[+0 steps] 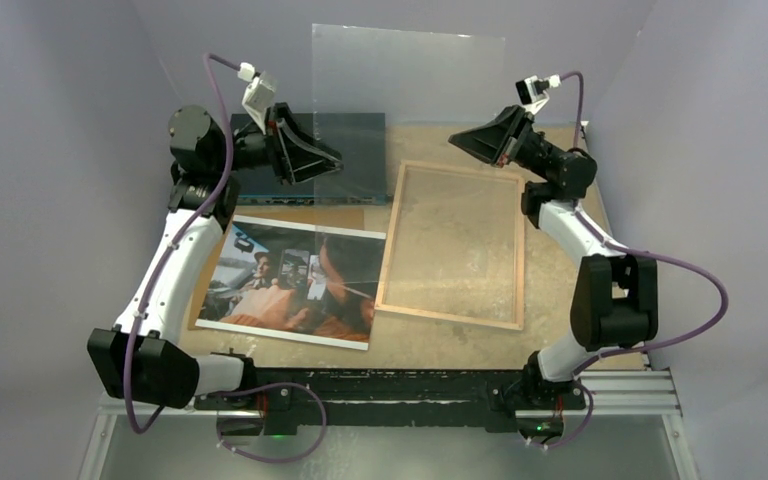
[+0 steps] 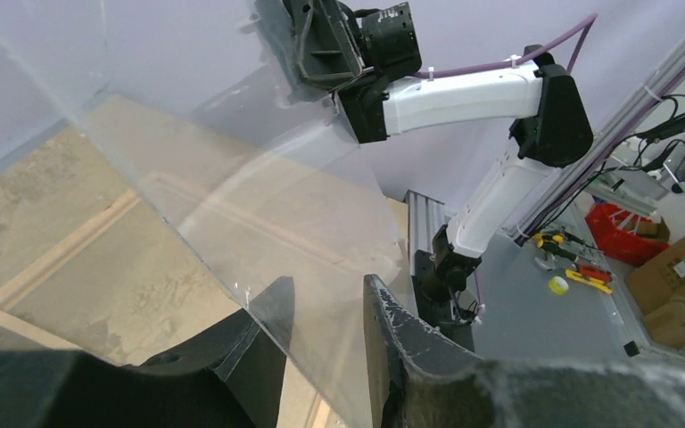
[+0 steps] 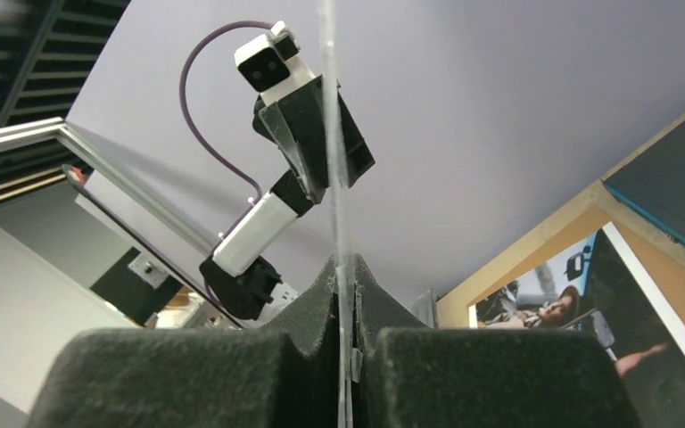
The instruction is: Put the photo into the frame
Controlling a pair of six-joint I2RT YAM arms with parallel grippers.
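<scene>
Photo [image 1: 295,285] lies face up on the counter [image 1: 430,345] in the overhead view, at about 8 o'clock from the middle. Its right edge is just beside the frame [image 1: 449,316], which lies flat at 3 o'clock from it; whether they touch I cannot tell. At 12 o'clock a clear sheet [image 1: 410,80] stands upright above the counter between the two arms. The left claw [image 1: 332,160] is at its left edge and the right claw [image 1: 457,140] at its right edge.

From the left wrist, the sheet passes between the left claw's fingers [image 2: 401,348]. A gap shows beside it, so I cannot tell whether the pads press it. The frame lies on the counter at 9 o'clock, and the right claw sits at 12 o'clock on the sheet's far edge.

From the right wrist, the sheet shows edge-on as a thin upright line, and the right claw is clenched on it. The left claw sits at 12 o'clock on the far edge. A corner of the photo shows at 4 o'clock.
</scene>
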